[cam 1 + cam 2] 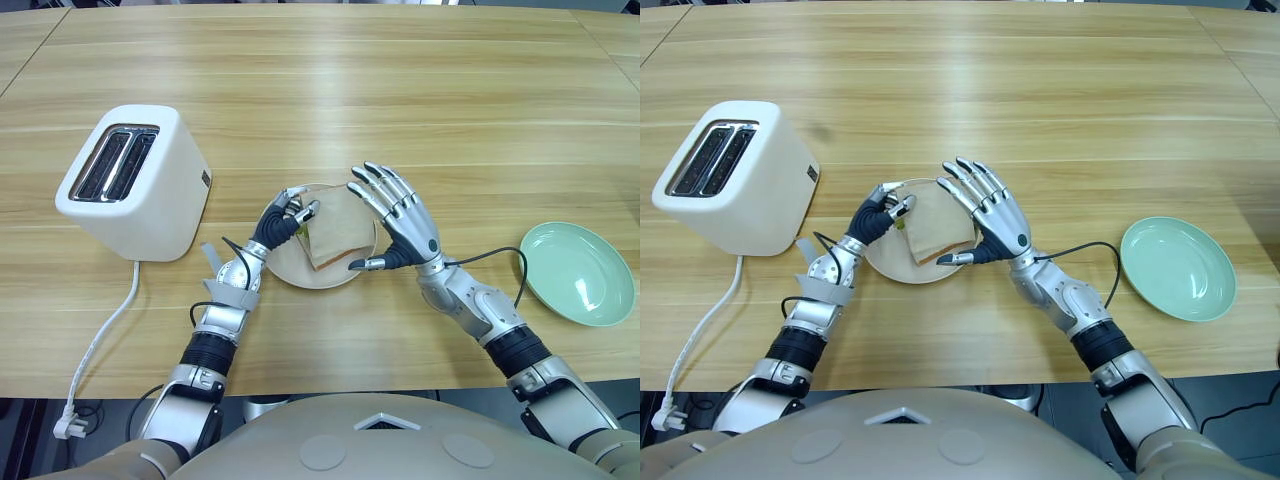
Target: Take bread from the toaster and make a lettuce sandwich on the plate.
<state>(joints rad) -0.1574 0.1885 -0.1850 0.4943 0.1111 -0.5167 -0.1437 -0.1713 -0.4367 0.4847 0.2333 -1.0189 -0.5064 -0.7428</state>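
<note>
head stereo pair | forward-down, close over table (400,80) | views share nearly whole scene

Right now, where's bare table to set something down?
Free: the whole far table beyond the toaster; the strip between right hand and green plate. Crowded: the sandwich plate, left hand and right hand at its rim.
</note>
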